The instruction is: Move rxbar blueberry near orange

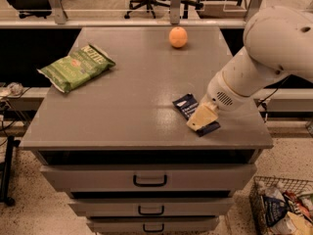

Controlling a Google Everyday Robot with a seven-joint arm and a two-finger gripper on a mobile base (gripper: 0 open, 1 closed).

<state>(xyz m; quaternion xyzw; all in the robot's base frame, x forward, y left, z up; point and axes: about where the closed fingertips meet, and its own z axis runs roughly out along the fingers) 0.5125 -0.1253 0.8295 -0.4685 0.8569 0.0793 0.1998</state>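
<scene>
The rxbar blueberry (185, 105), a slim dark navy wrapper with white text, lies flat near the table's front right edge. My gripper (202, 117), with tan tips on a white arm coming from the right, sits right on top of the bar's middle. The bar's two ends stick out on either side of it. The orange (178, 36) rests at the back of the table top, far behind the bar and well away from the gripper.
A green chip bag (76, 67) lies at the left of the grey table (122, 111), which has drawers below. A wire basket (281, 207) of packets stands on the floor at the lower right. Office chairs stand behind the table.
</scene>
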